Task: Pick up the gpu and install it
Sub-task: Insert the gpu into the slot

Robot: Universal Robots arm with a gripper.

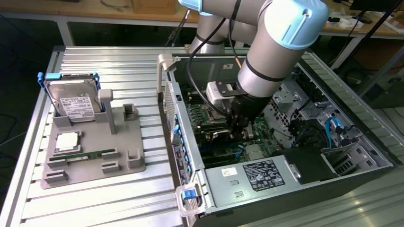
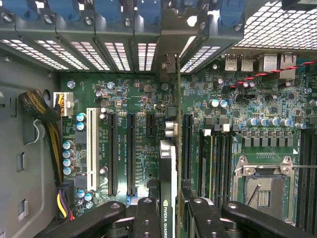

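Slatted table (image 1: 113, 198), open case (image 1: 180, 118): fingers (image 2: 147, 215) clamp gpu (image 2: 167, 168) edge-on over motherboard (image 2: 148, 99), between black slots (image 2: 131, 153)

- You're working in a robotics lab or workshop.
- A ribbed silver aluminium-profile table (image 1: 107, 203) bears an open grey metal computer tower case (image 1: 328, 194).
- Light wooden workbenches (image 1: 82, 8) line the far side.

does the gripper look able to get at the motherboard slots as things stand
Probably yes: the case is open, the gripper hangs inside over the motherboard with the gpu held edge-on, and nothing lies across the long black slots. The cable bundle sits off to one side.
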